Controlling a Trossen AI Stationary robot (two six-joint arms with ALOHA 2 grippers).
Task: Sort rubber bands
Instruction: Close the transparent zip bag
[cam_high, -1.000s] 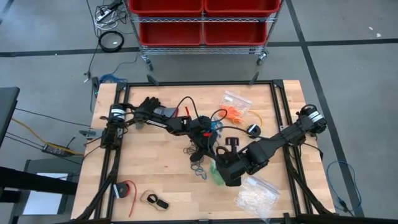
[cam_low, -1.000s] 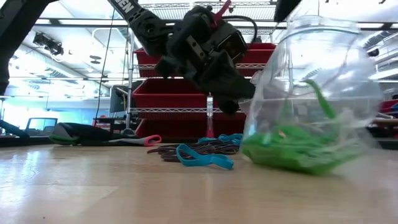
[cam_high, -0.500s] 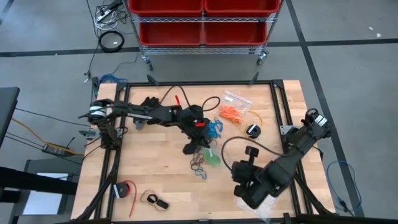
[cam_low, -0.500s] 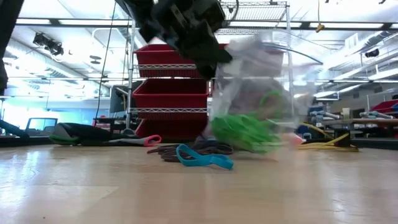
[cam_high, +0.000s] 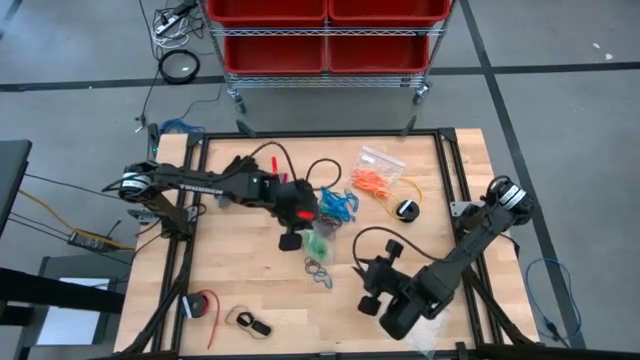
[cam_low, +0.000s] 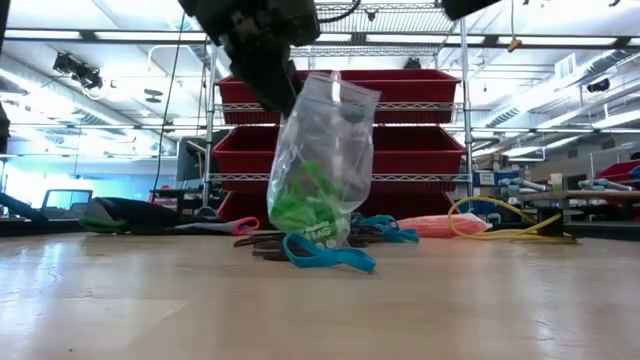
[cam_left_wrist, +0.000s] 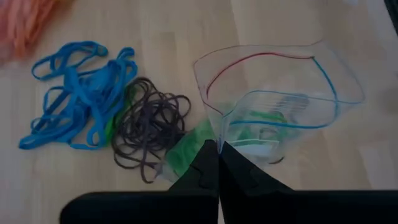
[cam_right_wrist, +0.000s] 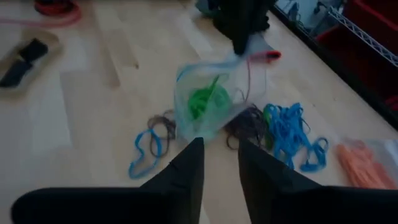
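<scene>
Beneath my left gripper (cam_left_wrist: 217, 163) hangs the biggest thing I have to do with, a clear zip bag (cam_low: 322, 160) that I pinch by one edge of its mouth, fingers shut tight on the film; it dangles with its bottom just touching the wooden table (cam_high: 250, 280), a wad of green rubber bands (cam_low: 305, 205) slumped in its lower part. It looks nearly weightless and floppy, so the slick film could slide through my pads if I swing it; near the zip strip the plastic is stiffest and best to hold. Beyond my left fingertips lie piles: blue bands (cam_left_wrist: 81, 93) in a tangle, black bands (cam_left_wrist: 149, 121) touching them, and orange bands (cam_high: 375, 182) farther off inside another bag. All are soft, thin and springy, apt to snag together; I judge a pinch across several strands safest. My right gripper (cam_right_wrist: 217, 163) hovers well apart, fingers parted, holding nothing.
</scene>
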